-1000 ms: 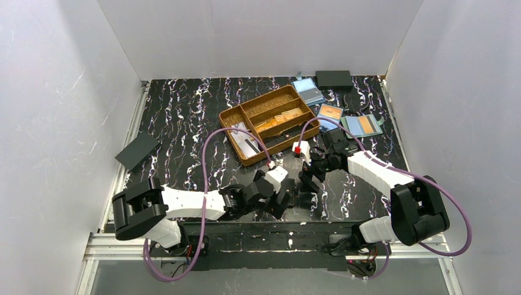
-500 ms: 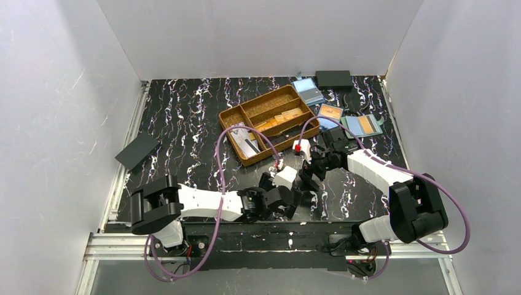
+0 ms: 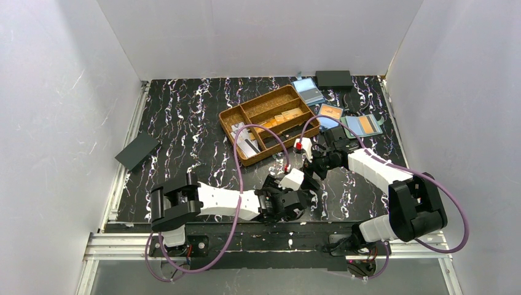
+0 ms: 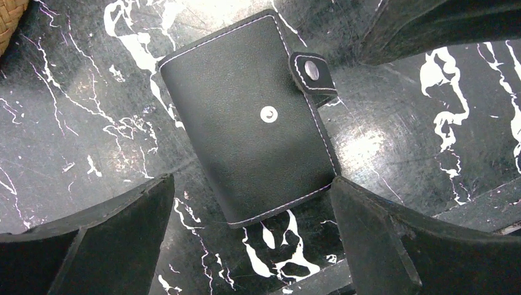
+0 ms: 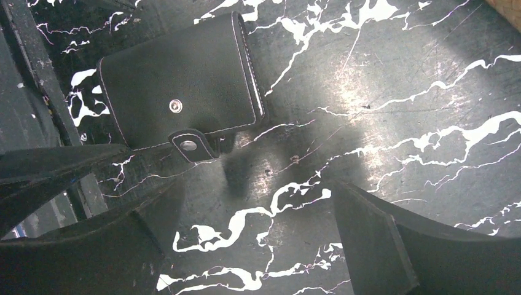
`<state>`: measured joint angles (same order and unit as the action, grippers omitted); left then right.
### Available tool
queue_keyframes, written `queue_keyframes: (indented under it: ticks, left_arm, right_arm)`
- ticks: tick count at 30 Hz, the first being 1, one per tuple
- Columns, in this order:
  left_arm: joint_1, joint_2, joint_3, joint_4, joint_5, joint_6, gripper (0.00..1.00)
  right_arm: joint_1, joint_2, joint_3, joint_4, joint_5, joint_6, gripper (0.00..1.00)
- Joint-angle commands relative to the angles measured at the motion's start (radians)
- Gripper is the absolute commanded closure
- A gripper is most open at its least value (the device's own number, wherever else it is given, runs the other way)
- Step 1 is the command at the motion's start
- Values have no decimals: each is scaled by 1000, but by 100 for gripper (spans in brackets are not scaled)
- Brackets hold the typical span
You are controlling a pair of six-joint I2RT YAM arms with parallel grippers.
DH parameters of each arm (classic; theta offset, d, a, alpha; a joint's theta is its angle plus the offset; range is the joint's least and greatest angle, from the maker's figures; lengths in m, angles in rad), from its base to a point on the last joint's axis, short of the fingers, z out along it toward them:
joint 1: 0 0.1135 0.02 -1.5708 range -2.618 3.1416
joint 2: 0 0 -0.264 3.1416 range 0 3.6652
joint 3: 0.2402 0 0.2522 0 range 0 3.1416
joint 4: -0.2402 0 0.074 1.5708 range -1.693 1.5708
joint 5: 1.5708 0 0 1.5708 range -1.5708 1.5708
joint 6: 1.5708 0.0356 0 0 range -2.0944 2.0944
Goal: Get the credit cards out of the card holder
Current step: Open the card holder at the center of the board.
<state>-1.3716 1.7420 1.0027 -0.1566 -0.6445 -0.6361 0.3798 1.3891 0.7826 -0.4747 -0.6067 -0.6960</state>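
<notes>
Preparing to open the card holder (image 4: 249, 117)
Left gripper (image 4: 250, 184) is straddling it, right gripper (image 5: 255, 190) beside, both gaping; pin one cover, peel the other

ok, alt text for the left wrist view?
A closed black card holder lies flat on the black marbled table, its snap tab unfastened. The left gripper is open, its fingers flanking the holder's lower end.

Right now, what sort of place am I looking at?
Probably a lab robot test cell: white panel walls enclose a black marbled table, the left arm and right arm are mounted at its near edge, and a woven tray sits as a prop.
</notes>
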Motion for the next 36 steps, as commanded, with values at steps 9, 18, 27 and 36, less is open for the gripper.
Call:
queue_keyframes:
  ticks: [9, 18, 27, 36]
  left_arm:
    - [-4, 21, 57, 11, 5, -12, 2]
    - [-3, 46, 100, -40, 32, -87, 2]
    - [11, 87, 197, -229, -28, -223, 2]
    - [24, 138, 275, -356, -71, -304, 3]
  right_arm:
    - [-7, 13, 41, 0, -8, 12, 2]
    - [-9, 1, 38, 1, -11, 12, 2]
    - [-18, -6, 35, 2, -18, 11, 2]
    - [-18, -13, 33, 2, -27, 11, 2]
